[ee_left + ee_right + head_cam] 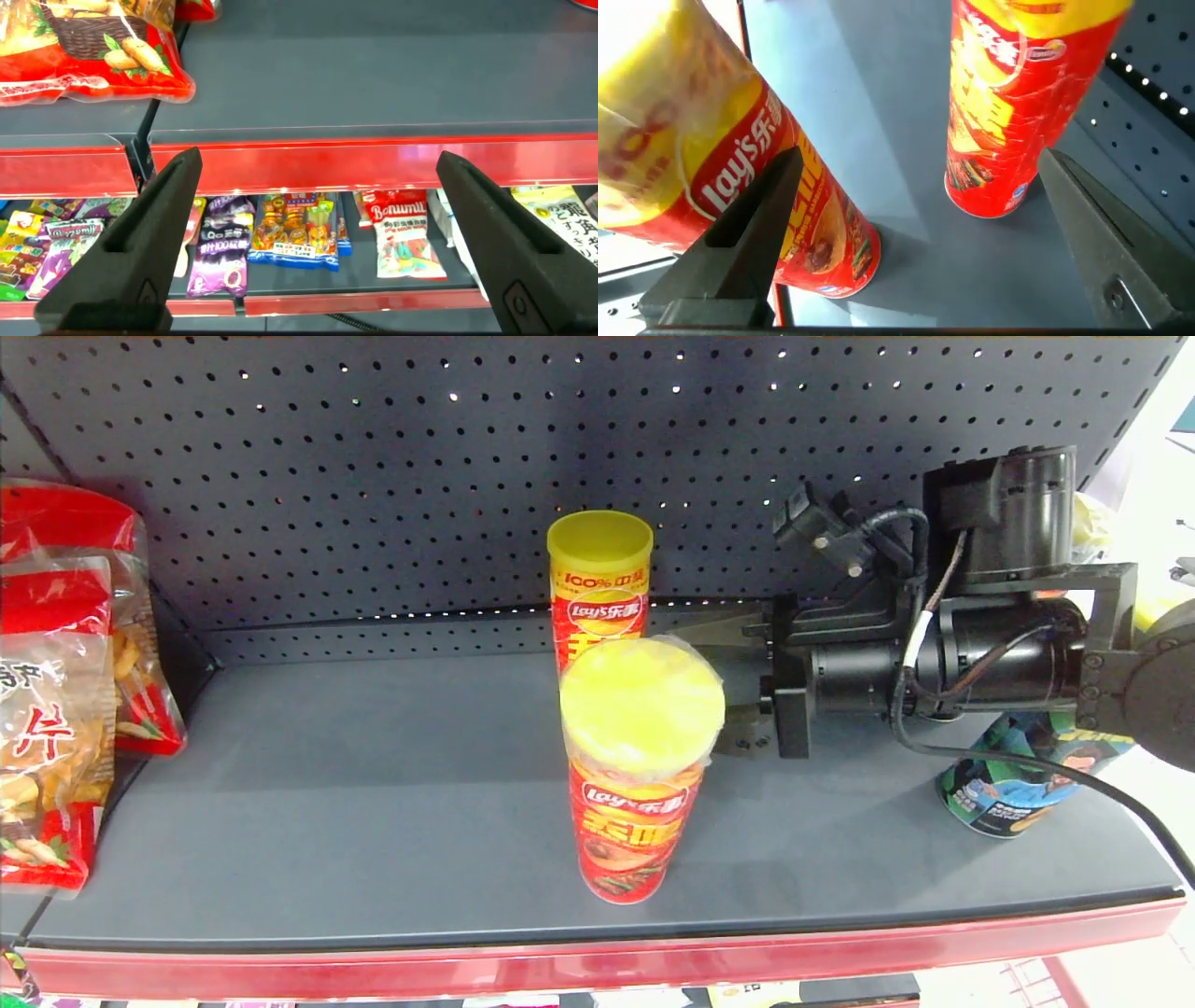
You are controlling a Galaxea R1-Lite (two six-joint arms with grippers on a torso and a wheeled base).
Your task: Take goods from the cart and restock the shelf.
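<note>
Two red chip cans with yellow lids stand upright on the grey shelf (pixel 373 803). The front can (pixel 639 784) is near the shelf's middle, and the back can (pixel 599 588) is close to the pegboard. My right gripper (pixel 733 677) comes in from the right at can height, open, with its fingers partly hidden behind the front can. In the right wrist view the right gripper (pixel 920 163) holds nothing; the front can (pixel 775 187) is beside one finger and the back can (pixel 1018 103) beside the other. My left gripper (pixel 320 159) is open and empty, in front of the shelf's red edge (pixel 308 159).
Red snack bags (pixel 56 681) are stacked at the shelf's left end. A green and blue can (pixel 1008 793) stands at the right, behind my right arm. Small snack packets (pixel 299 233) fill the lower shelf. Bare shelf lies between the bags and the cans.
</note>
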